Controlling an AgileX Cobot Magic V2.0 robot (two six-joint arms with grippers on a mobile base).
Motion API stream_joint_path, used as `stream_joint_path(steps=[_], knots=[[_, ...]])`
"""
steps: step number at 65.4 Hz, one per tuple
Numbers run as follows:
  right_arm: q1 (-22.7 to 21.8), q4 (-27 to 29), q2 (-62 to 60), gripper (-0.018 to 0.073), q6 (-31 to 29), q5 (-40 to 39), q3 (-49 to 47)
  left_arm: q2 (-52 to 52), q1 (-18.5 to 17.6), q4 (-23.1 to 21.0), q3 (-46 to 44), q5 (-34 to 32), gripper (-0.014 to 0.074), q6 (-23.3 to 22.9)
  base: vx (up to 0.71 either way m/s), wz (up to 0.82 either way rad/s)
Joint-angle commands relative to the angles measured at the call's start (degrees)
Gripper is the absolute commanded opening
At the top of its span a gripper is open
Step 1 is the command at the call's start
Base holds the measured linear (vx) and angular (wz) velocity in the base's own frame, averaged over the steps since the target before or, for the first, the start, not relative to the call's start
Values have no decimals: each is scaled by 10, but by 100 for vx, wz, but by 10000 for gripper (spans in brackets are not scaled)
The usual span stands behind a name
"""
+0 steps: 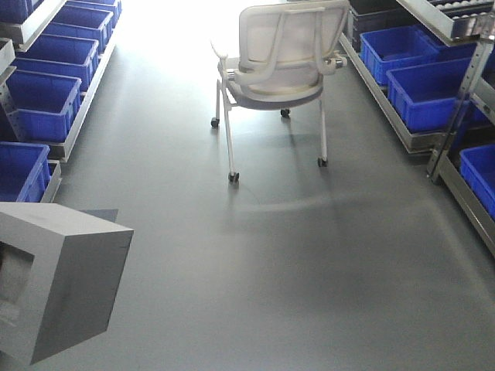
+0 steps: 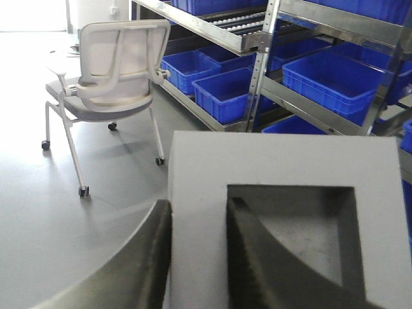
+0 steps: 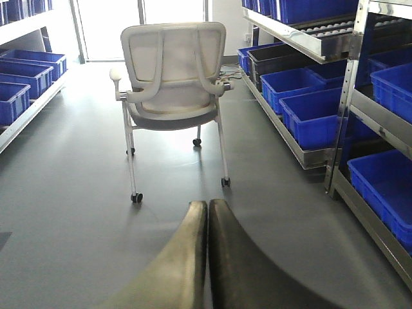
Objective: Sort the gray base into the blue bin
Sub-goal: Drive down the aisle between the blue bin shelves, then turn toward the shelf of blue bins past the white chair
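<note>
The gray base [image 1: 66, 282] hangs above the floor at the lower left of the front view, its square recess facing left. In the left wrist view the gray base [image 2: 193, 167] fills the lower right. My left gripper [image 2: 199, 205] is shut on one wall of it, one finger outside and the other inside the recess. My right gripper [image 3: 207, 205] is shut with nothing between its fingers, out over bare floor. Several blue bins line the racks on both sides. The blue bin [image 1: 23, 148] closest to the base sits low on the left rack.
A white wheeled office chair [image 1: 278, 54] stands in the middle of the aisle ahead. Metal racks [image 1: 456, 93] with blue bins [image 3: 309, 106] run along the right, and a rack [image 1: 69, 139] with more bins along the left. Grey floor lies between.
</note>
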Motion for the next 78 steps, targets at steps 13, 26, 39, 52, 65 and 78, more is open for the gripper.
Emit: stream_joint_path(steps=[13, 26, 39, 52, 65, 78], knots=[[0, -4, 0, -5, -5, -43, 1, 2, 0, -5, -17, -62, 2, -5, 40, 7], [0, -4, 0, -5, -5, -43, 1, 2, 0, -5, -17, -62, 2, -5, 38, 5], [0, -4, 0, -5, -5, -43, 1, 2, 0, -5, -17, -62, 2, -5, 37, 4], [0, -4, 0, -5, -5, -43, 1, 2, 0, -5, -17, -62, 2, -5, 36, 2], [0, -4, 0, -5, -5, -43, 1, 2, 0, -5, -17, -62, 2, -5, 34, 3], [0, -4, 0, -5, -5, -43, 1, 2, 0, -5, -17, -62, 2, -5, 33, 9]])
